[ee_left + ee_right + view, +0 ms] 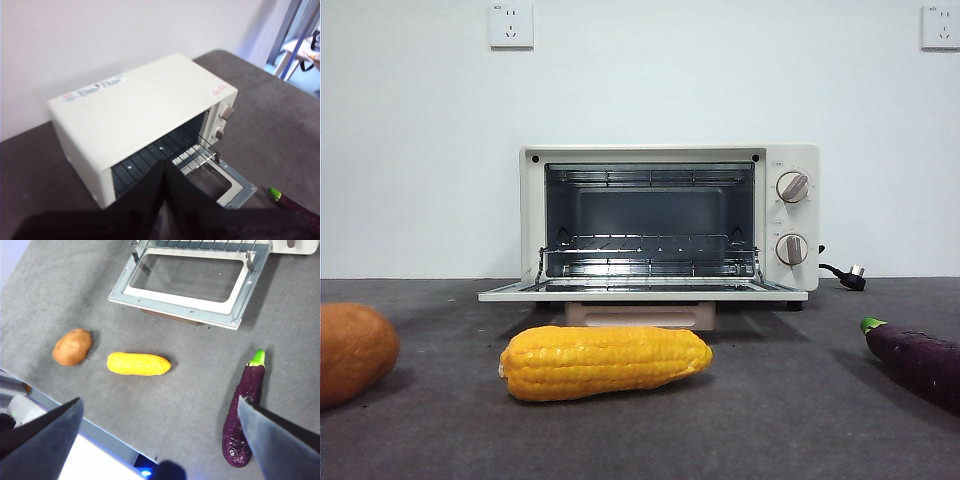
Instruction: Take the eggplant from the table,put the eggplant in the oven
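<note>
Right fingers (160, 440), spread wide, hover above glossy dark-purple eggplant (244, 408) at 3 o'clock of yellow corn cob (138, 364); grasp mid-body, crosswise; left fingers (165, 192) closed.

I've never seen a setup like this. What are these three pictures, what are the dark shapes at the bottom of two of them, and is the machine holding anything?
A robot with two arms works at a grey table. One picture comes from a low camera looking level across it; the other two come from cameras on the arms' wrists. The dark shapes are each arm's own pincer. The left pincer hangs above the cream oven, jaws together. The right pincer is spread wide above the table.

Nothing is held. The oven's door lies folded down, the rack showing inside. In front lie a yellow corn cob, an orange-brown vegetable, and the purple eggplant, which sits near one right jaw, ungrasped.
</note>
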Controlling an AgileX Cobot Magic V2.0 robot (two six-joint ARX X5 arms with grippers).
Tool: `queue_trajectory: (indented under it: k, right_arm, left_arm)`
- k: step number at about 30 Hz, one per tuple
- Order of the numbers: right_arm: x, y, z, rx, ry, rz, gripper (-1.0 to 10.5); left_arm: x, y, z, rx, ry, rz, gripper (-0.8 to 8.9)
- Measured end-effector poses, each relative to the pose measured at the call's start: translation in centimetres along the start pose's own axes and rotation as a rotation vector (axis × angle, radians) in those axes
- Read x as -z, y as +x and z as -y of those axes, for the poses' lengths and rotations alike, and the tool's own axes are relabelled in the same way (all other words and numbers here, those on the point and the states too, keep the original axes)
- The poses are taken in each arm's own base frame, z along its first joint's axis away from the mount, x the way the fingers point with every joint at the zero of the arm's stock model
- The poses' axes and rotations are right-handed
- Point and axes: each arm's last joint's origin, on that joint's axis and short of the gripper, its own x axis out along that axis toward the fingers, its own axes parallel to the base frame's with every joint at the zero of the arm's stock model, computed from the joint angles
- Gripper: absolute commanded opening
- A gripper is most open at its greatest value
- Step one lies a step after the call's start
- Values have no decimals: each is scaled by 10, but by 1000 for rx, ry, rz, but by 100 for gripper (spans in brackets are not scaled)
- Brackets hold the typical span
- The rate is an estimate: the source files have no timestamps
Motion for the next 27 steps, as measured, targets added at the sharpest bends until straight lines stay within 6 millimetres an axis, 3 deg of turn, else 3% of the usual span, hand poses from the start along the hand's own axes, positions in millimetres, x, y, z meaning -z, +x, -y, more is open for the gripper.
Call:
queue_trajectory:
  k: [7,12,17,22,27]
  right_arm:
    - [0,0,0,4,-10,0,564]
    - [0,0,1,34,-12,-1,563]
    - [0,0,1,41,-12,-2,563]
    - [0,2,3,61,1,-27,562]
    - [2,11,9,137,39,-126,525]
  left_arm:
    - [7,-49,22,16,16,57,-6]
    - [36,-65,38,27,15,57,-6]
    - [85,-68,50,33,-13,15,-6]
    - [134,-58,52,42,-49,-36,-6]
    - [157,-56,57,80,-71,-59,-6]
